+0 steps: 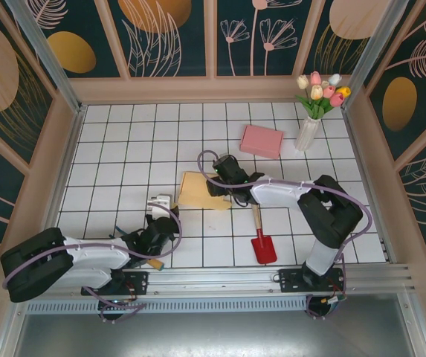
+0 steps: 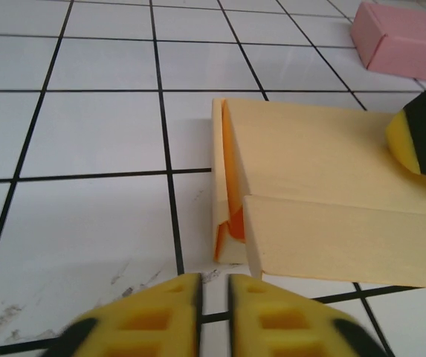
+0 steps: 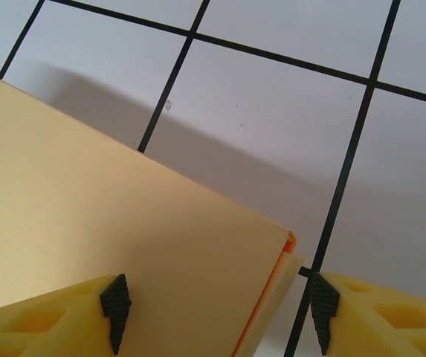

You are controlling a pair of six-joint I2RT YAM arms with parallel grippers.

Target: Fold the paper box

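paper box (image 1: 198,191) mid-table, sides raised, lid folded over, front flap still sticking out. right gripper (image 3: 216,305) jaws wide, one finger seemingly pressing its top. left gripper (image 2: 213,297) jaws nearly closed, empty, just short of it. folding well along.

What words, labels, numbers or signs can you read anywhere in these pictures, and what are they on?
None: no text shows.
The paper box, pink block, vase and red scoop are all plain.
The wall panels carry only flower patterns.
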